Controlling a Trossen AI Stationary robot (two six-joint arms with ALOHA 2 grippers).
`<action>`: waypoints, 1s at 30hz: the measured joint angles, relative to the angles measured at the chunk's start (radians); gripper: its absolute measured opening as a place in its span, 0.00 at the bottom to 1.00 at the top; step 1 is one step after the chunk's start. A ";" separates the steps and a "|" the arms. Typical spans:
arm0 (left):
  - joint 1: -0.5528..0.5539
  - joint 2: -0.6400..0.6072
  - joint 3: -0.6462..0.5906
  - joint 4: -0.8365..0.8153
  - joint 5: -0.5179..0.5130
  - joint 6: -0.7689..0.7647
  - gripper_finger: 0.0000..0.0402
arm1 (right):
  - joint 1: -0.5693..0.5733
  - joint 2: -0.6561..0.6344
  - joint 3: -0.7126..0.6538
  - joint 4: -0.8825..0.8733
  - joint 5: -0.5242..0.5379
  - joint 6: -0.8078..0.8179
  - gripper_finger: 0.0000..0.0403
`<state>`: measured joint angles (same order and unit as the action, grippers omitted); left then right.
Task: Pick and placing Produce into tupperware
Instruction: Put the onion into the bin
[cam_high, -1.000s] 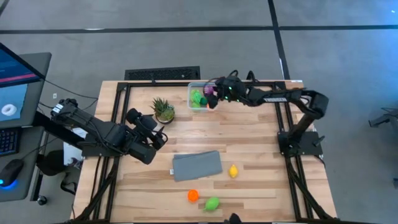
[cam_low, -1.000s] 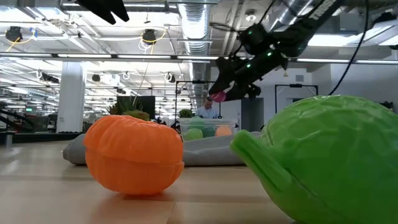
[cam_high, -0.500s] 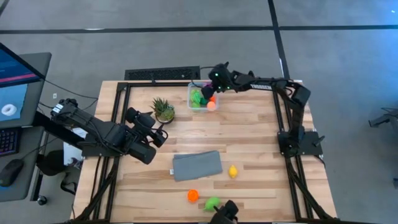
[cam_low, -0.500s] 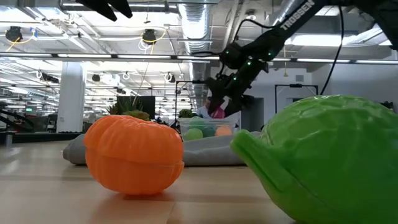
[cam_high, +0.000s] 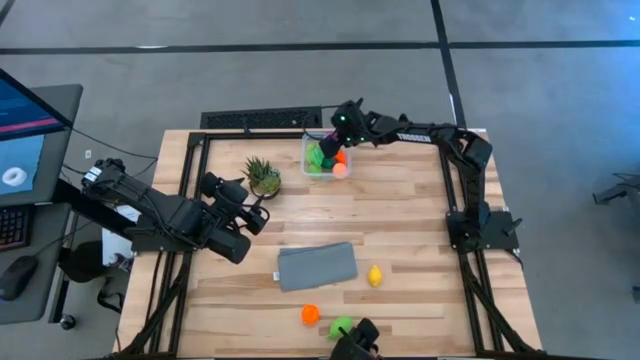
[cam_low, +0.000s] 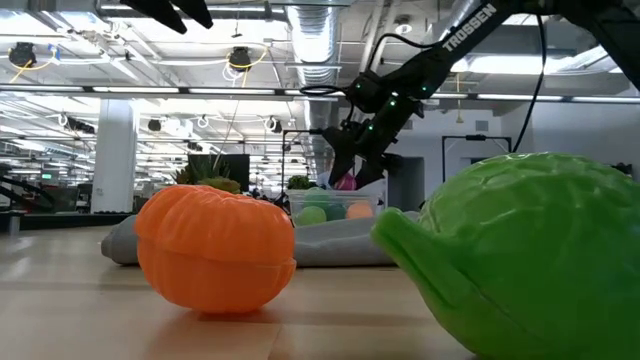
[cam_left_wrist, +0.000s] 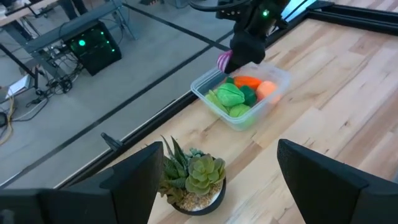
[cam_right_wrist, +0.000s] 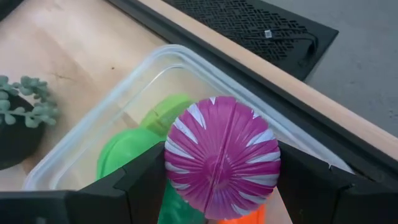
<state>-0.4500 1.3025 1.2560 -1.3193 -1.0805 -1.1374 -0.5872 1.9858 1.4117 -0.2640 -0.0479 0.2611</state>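
right gripper (cam_right_wrist: 222, 186) pinching purple-and-white ribbed toy vegetable (cam_right_wrist: 222, 157) above clear plastic rectangular tub (cam_high: 310, 152) at table's far edge, left gripper (cam_left_wrist: 214, 186) spread beside potted succulent (cam_left_wrist: 194, 178), folded gray cloth mid-table

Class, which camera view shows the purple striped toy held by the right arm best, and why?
The right wrist view: the purple striped toy fills the frame between the right gripper's fingers, above the tupperware. The left wrist view shows only a pink sliver, the low view a small distant patch, and the high view hardly shows it.

Purple striped produce (cam_right_wrist: 222, 157) hangs above the clear tupperware (cam_high: 309, 150) holding green and orange pieces.
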 joint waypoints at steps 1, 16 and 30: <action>0.000 0.000 0.000 0.000 0.000 0.000 0.76 | -0.001 0.000 0.000 -0.001 0.000 0.000 0.71; 0.000 0.000 0.000 0.000 -0.009 0.000 0.76 | -0.006 0.000 0.000 -0.006 -0.044 -0.008 0.76; 0.000 0.000 0.000 0.000 -0.006 0.000 0.76 | 0.007 0.053 -0.001 -0.021 -0.027 0.002 0.76</action>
<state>-0.4500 1.3025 1.2560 -1.3197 -1.0866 -1.1370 -0.5798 2.0392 1.4109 -0.2849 -0.0753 0.2632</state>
